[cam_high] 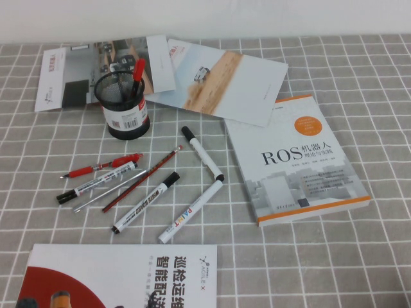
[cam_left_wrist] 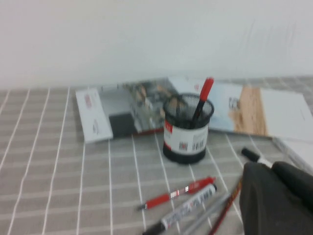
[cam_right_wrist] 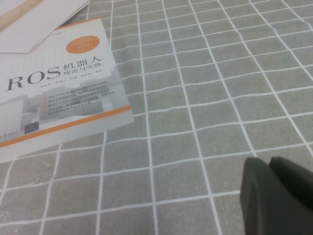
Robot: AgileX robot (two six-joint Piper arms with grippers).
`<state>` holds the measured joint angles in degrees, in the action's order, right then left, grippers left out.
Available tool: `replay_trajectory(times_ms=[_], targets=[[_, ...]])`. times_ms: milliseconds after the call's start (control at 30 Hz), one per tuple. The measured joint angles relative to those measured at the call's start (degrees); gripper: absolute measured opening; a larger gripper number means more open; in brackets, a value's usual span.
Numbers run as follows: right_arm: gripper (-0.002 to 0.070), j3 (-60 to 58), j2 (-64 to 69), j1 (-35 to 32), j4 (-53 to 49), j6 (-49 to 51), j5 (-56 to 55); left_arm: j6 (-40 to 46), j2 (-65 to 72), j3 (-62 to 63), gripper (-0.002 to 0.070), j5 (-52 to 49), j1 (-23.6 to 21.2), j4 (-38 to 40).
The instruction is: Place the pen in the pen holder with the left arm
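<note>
— Where was the pen (cam_high: 136,72)?
— Leaning in the holder (cam_high: 123,106), well beyond the left gripper (cam_left_wrist: 276,198), which hung short of the loose markers (cam_left_wrist: 188,208); its grip could not be told.
— The step?
— Likely a retreat: lift straight, clear of the holder. The right gripper (cam_right_wrist: 276,196) hung low over the table (cam_right_wrist: 195,98), grip unreadable.
</note>
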<state>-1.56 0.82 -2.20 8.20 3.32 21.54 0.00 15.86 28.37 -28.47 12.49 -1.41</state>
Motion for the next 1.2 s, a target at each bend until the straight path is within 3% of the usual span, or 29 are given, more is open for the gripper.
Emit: replay_trajectory(times_ms=[200,433,667,1200], targets=[[-0.0015,0.00,0.00,0.00,0.00,0.00,0.00,9.00,-12.53,-14.41,0.0000,14.75,-0.94,8.07],[-0.0015,0.00,0.00,0.00,0.00,0.00,0.00,11.20,-16.48,-23.50,0.0000,20.23,-1.65,10.24],[-0.0015,0.00,0.00,0.00,0.00,0.00,0.00,6.44,-16.48,-29.69,0.0000,20.61,-4.11,10.24],[-0.0015,0.00,0.00,0.00,0.00,0.00,0.00,4.44,-16.48,-29.78,0.0000,6.89,-4.80,4.72]])
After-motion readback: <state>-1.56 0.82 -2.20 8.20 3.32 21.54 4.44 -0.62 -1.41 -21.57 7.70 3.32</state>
